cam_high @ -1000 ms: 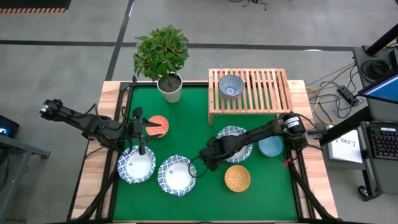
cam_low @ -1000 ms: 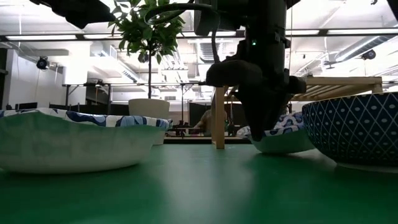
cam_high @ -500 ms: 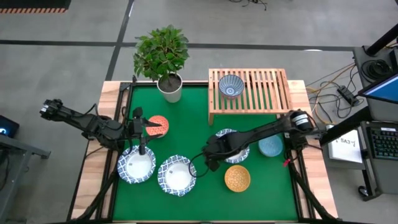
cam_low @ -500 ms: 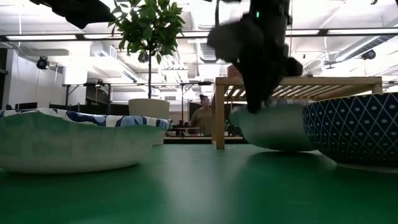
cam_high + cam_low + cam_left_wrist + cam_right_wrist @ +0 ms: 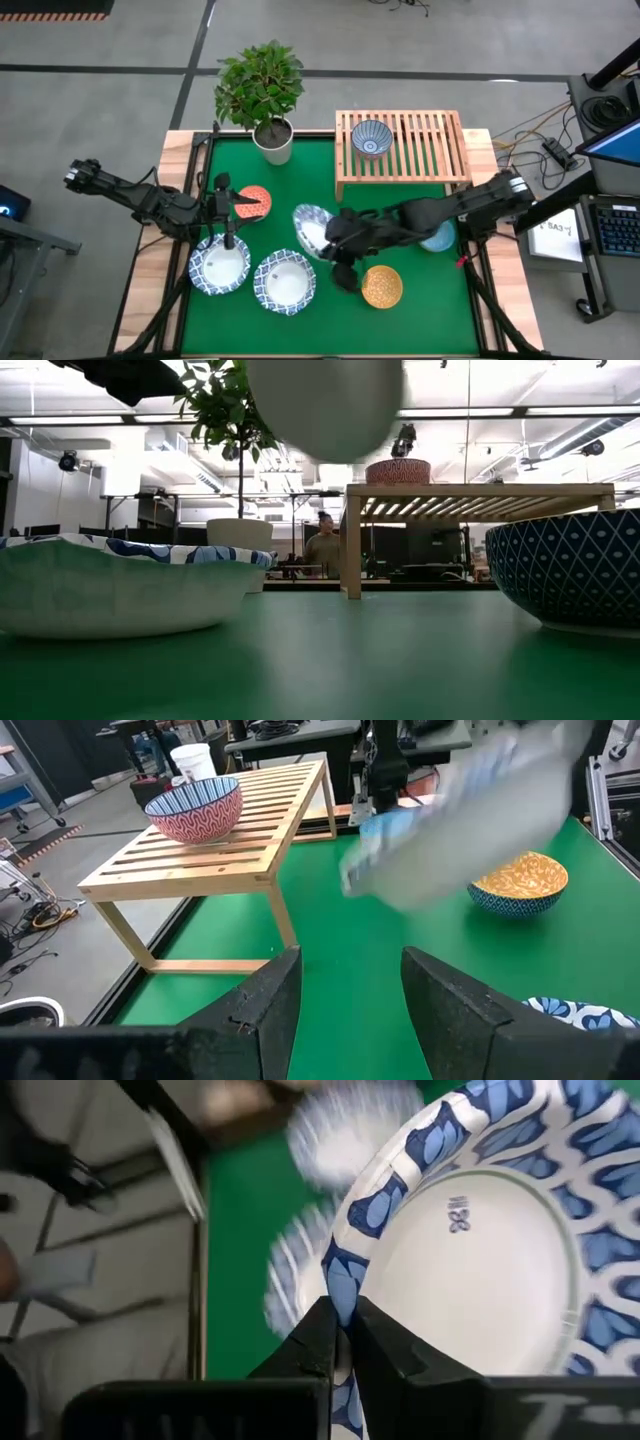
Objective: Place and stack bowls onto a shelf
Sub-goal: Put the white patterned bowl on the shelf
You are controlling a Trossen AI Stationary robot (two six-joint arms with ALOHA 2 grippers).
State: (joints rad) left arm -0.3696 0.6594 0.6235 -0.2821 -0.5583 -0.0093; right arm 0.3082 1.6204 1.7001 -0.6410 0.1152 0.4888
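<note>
My right gripper [image 5: 336, 243] is over the middle of the table, shut on a wide white bowl with a blue patterned rim [image 5: 312, 228]. That bowl's pale underside [image 5: 325, 398] shows high in the low view. Two more wide white bowls [image 5: 220, 266] [image 5: 285, 281] rest on their bases on the green mat, with the yellow-orange bowl [image 5: 382, 287], the light blue bowl [image 5: 438, 240] and the orange-red bowl [image 5: 256, 200]. A small blue-patterned bowl [image 5: 372, 138] stands on the wooden shelf [image 5: 430, 145]. My left gripper [image 5: 228, 216] waits part open above the orange-red bowl. My right gripper pinches the bowl's rim [image 5: 338, 1285] between its two fingers [image 5: 318, 1342], one on the inner side and one on the outer. The fingers come from the table's right. The bowl is lifted clear of the mat and tilted, its inside [image 5: 470, 1270] partly facing up.
A white plant pot [image 5: 273, 142] with a leafy plant stands at the mat's far edge, left of the shelf. The shelf's right part [image 5: 190, 850] is bare slats. Green mat [image 5: 400, 320] shows along the near edge. A person [image 5: 322, 545] is in the room behind.
My right gripper has lifted the wide white bowl off the mat in front of the shelf, carried it up and toward the table's left, and tipped it. In the low view the bowl has risen from the mat to the top of the picture.
</note>
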